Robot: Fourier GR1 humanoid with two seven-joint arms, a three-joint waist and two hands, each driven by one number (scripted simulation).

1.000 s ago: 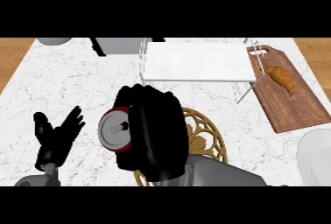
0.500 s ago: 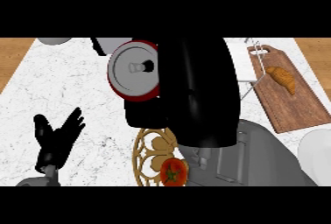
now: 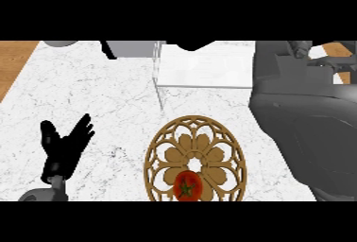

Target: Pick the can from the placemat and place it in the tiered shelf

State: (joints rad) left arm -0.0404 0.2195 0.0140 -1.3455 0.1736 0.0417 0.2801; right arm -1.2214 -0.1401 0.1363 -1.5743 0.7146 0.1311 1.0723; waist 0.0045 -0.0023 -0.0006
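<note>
The can shows nowhere in the head view. The round tan openwork placemat (image 3: 209, 142) lies at the lower middle of the marble counter. The white tiered shelf (image 3: 202, 66) stands at the back middle. My right forearm (image 3: 307, 123) fills the right side, rising from the lower edge to the upper right. A small black shape at the top edge over the shelf looks like part of my right hand (image 3: 194, 45); what it holds is hidden. My left hand (image 3: 66, 142) rests open at the lower left, fingers up.
A red tomato (image 3: 187, 186) sits on the placemat's near part. A grey object (image 3: 132, 47) with a dark leg stands at the back left. The forearm covers most of the counter's right side.
My right arm has swung up and to the right, carrying the can out of sight. The placemat and tomato are now fully uncovered. The view has not shifted, and my left hand has stayed put.
</note>
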